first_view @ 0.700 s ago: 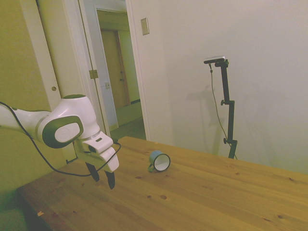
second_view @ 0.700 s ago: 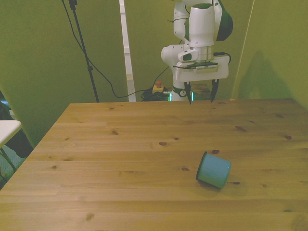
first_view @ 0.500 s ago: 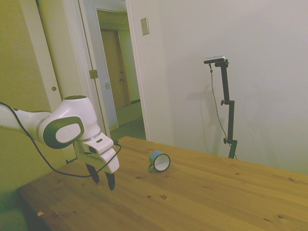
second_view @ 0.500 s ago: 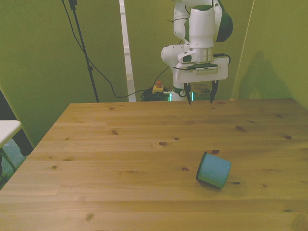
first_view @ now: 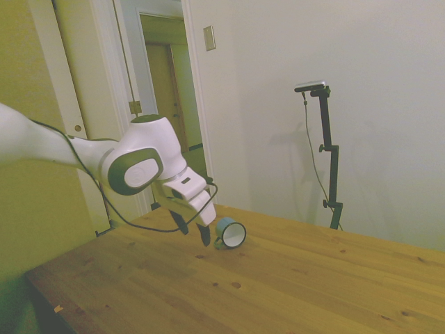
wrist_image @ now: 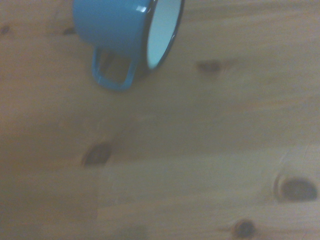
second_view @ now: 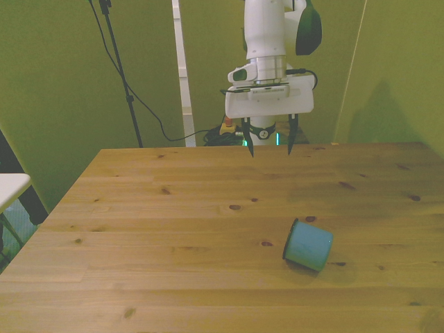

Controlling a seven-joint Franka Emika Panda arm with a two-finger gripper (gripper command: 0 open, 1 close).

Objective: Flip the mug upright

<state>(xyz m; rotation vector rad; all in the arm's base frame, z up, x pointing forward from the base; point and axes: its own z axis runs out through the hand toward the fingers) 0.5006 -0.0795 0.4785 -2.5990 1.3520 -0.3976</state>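
Wrist view: the mug (wrist_image: 120,30) is cut off at the 12 o'clock edge, so its base end is out of frame; its white inside shows clearly at the open end. The wood grain of the tabletop (wrist_image: 190,165) is soft and blurred throughout.

Front view: the mug (second_view: 307,245) shows its side wall and the dark edge of its rim; the inside and handle are hidden behind its body. The arm (second_view: 270,28) is cut off at 12 o'clock.

Side view: the arm (first_view: 42,139) leaves the frame at 9 o'clock. The mug's (first_view: 230,234) handle is too small to make out clearly.
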